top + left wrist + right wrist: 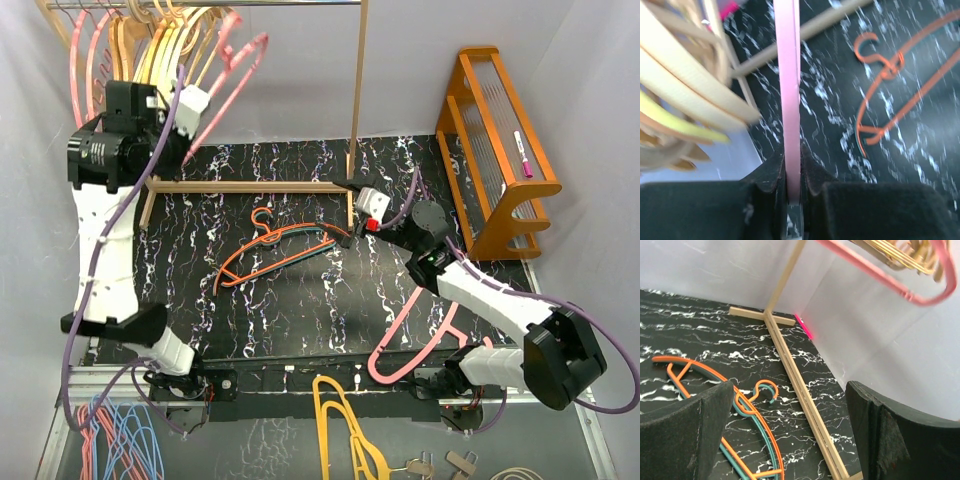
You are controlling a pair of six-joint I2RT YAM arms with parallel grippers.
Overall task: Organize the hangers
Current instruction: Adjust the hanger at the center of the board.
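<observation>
Two thin wire hangers (892, 66), one orange and one teal, are lying tangled together on the black, white-veined mat (300, 320) that is covering the tabletop, just in front of the pale wooden garment rack (250, 186). The left pincer (793, 170) is reaching up beside the rack's metal rail (260, 3) with its jaws clamping tight on a flat pink plastic hanger (788, 75), whose edge is running straight up between the two black fingers. Right beside it, a bunch of pale wood-tan, yellow and pink hangers (165, 45) is hanging from the rail.

The right pincer (790, 387) is hovering high over the mat near the rack's upright post, with its jaws spreading as wide as they go and gripping nothing; the tangled pair is sitting below its left finger. A curved salmon-pink hanger (412, 322) is resting on the mat near the front edge, partly under the right arm. Past that edge, a mustard-yellow hanger (338, 415) is lying between other hangers. An orange wooden slatted stand (480, 75) is standing at the mat's far right.
</observation>
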